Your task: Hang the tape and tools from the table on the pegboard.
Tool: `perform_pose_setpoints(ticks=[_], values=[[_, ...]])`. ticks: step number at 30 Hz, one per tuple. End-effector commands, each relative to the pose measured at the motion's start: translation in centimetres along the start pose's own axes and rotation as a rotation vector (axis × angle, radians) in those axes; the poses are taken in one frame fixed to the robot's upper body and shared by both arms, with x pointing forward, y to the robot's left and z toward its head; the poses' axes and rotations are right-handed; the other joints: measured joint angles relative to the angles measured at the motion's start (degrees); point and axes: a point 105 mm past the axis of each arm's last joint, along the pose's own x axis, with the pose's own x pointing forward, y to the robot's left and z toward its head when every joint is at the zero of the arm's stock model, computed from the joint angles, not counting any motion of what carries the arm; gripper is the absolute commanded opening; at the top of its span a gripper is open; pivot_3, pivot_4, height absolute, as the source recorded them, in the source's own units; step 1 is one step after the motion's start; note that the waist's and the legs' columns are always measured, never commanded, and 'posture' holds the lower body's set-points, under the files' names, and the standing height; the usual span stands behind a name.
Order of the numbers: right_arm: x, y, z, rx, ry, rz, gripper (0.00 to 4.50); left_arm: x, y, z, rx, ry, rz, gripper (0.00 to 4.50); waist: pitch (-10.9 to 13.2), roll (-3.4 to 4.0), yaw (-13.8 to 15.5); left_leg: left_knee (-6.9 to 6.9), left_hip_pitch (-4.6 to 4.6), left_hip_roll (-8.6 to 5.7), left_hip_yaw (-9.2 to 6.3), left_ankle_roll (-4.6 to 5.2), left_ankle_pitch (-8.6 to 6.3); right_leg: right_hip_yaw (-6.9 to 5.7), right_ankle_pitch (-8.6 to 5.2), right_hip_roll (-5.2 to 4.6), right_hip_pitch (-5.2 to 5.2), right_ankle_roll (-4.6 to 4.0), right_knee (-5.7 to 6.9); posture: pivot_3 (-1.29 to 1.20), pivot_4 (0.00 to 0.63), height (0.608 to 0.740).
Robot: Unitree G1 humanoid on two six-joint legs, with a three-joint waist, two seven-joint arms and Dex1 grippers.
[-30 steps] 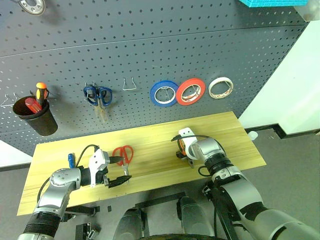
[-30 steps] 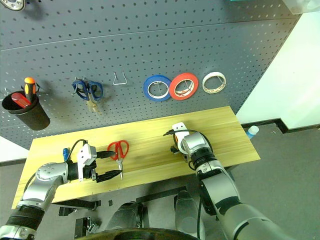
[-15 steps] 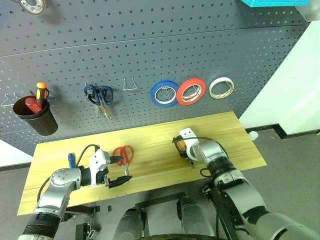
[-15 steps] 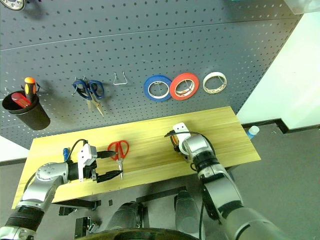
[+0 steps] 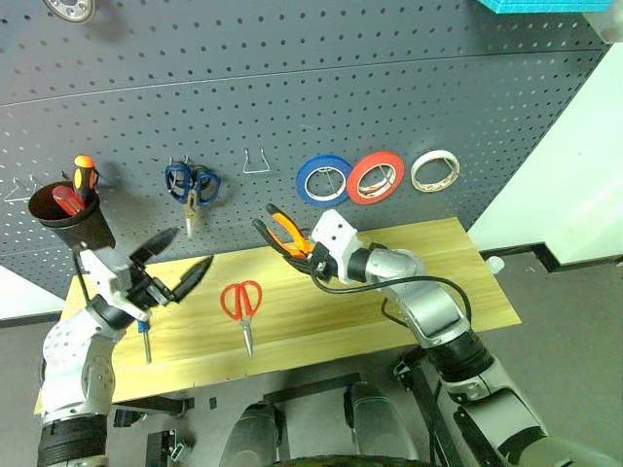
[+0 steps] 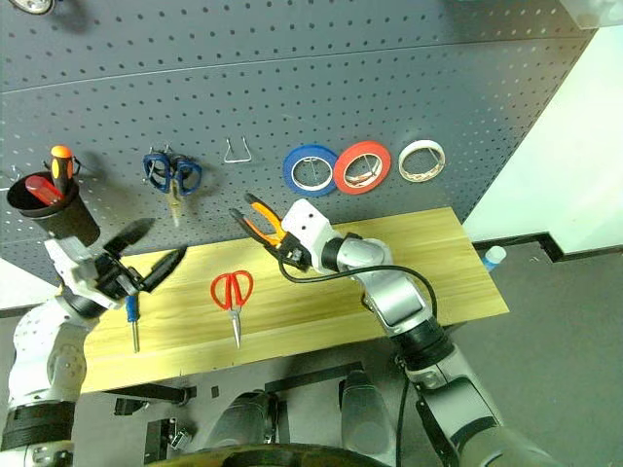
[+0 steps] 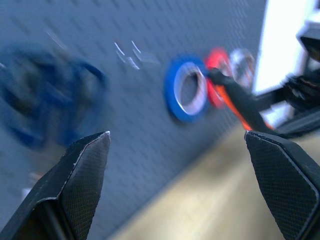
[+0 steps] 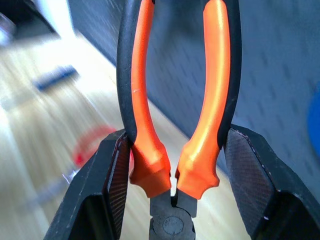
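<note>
With the pliers (image 5: 284, 233) clamped near their pivot in the right gripper (image 5: 310, 255), handles aimed at the pegboard (image 5: 292, 97), an empty hook (image 5: 256, 161) looks like the target. Beside them the left gripper (image 5: 180, 263) hangs wide open, holding nothing. Scissors (image 5: 240, 305) and screwdriver (image 5: 143, 336) lie on the worktop (image 5: 409, 243); the cream tape (image 5: 434, 170) already hangs.

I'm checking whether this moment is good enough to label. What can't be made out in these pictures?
- Pliers jaws: right wrist view, cut off by the bottom edge, between the right end effector fingers.
- Blue scissors: left wrist view, blurred.
- Screwdriver: left eye view, its top hidden by the left end effector.
- Round metal thing: cut by the top edge.
</note>
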Motion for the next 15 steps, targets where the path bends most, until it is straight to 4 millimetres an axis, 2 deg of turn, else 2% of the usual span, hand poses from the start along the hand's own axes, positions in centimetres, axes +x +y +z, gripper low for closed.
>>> perform_pose_setpoints(ticks=[1, 3, 6, 15], values=[[-0.1, -1.3, 7.7, -0.118, -0.263, -0.049, 2.44, 0.5, 1.7, 1.9, 0.069, -0.065, 0.070, 4.50, 0.0, -0.03, 0.0, -0.01, 0.02, 0.00, 0.00, 0.00, 0.00, 0.00, 0.03, 0.01, 0.00, -0.05, 0.00, -0.04, 0.109, 0.740], [0.4, -2.6, 10.0, -0.118, -0.349, -0.099, 2.44, 0.8, 2.1, 2.2, 0.063, -0.077, 0.087, 4.50, 0.0, -0.02, -0.2, -0.05, 0.06, 0.00, 0.00, 0.00, 0.00, 0.00, 0.06, 0.02, -0.01, -0.08, 0.02, -0.04, 0.107, 0.740], [1.3, -3.9, 11.5, -0.107, -0.412, -0.142, 2.44, 1.4, 2.3, 2.4, 0.046, -0.091, 0.088, 4.50, 0.0, -0.03, -0.3, -0.09, 0.07, 0.01, -0.01, 0.00, 0.00, -0.01, 0.07, 0.04, -0.03, -0.09, 0.03, -0.05, 0.106, 0.740], [4.4, -5.2, 13.5, -0.101, -0.526, -0.164, 2.44, 1.8, 1.6, 1.2, 0.024, -0.031, 0.064, 4.50, 0.1, 0.03, -0.6, -0.12, 0.02, 0.01, 0.00, 0.00, 0.00, 0.00, 0.07, 0.04, -0.07, -0.11, 0.00, -0.05, 0.114, 0.740]])
